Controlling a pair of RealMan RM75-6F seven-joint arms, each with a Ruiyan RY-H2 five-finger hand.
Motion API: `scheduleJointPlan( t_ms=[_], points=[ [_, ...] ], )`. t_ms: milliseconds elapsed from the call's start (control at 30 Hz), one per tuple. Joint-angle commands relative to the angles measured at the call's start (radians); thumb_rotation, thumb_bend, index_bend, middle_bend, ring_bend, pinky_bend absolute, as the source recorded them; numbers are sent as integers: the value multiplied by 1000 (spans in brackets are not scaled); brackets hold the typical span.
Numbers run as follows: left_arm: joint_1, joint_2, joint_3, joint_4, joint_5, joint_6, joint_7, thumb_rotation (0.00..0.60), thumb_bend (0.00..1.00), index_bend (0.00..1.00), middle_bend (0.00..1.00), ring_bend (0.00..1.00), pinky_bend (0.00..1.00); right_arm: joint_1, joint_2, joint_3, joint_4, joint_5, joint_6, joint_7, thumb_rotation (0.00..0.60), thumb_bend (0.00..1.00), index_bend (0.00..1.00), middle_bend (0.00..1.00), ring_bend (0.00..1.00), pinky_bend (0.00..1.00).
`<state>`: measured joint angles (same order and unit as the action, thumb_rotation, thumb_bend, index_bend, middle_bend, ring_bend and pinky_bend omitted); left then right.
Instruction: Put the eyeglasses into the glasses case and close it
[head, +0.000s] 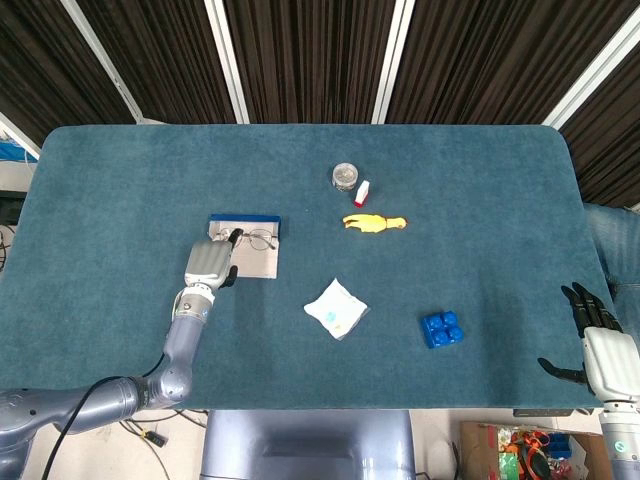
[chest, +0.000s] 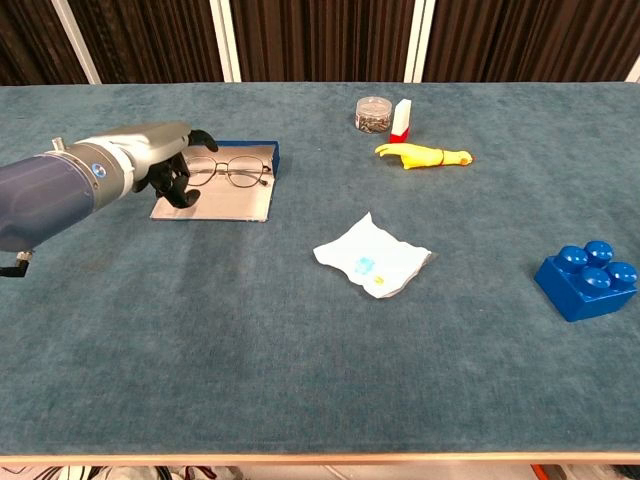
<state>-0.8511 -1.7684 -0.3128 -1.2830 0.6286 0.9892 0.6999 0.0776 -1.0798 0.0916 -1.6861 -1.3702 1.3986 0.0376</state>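
Left hand (chest: 160, 165) hovering curled and empty beside eyeglasses (chest: 228, 172) lying in open glasses case (chest: 215, 200); right hand (head: 600, 345) idling, fingers spread.

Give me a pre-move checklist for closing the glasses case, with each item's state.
1. Thin wire-framed eyeglasses lie inside the open flat grey case with blue rim: ok.
2. Case lid shut: not ok.
3. Left hand at the case's left edge, holding nothing: ok.
4. Fingers touching the case: cannot tell.
5. White crumpled packet apart from the case: ok.
6. Right hand off the table edge: ok.
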Motion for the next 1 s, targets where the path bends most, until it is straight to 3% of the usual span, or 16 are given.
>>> scheduleJointPlan(
  t_ms=[33, 1000],
  points=[
    [-7, -12, 8, 11, -10, 4, 5, 600, 457, 98, 767, 660, 785, 0, 0, 0, 0, 0, 0, 0, 600, 110, 6, 0, 81, 186],
    [-38, -58, 29, 89, -44, -13, 2, 600, 457, 91, 761, 658, 785, -1, 1, 1, -1, 1, 1, 1, 600, 118, 6, 0, 81, 186]
  ],
)
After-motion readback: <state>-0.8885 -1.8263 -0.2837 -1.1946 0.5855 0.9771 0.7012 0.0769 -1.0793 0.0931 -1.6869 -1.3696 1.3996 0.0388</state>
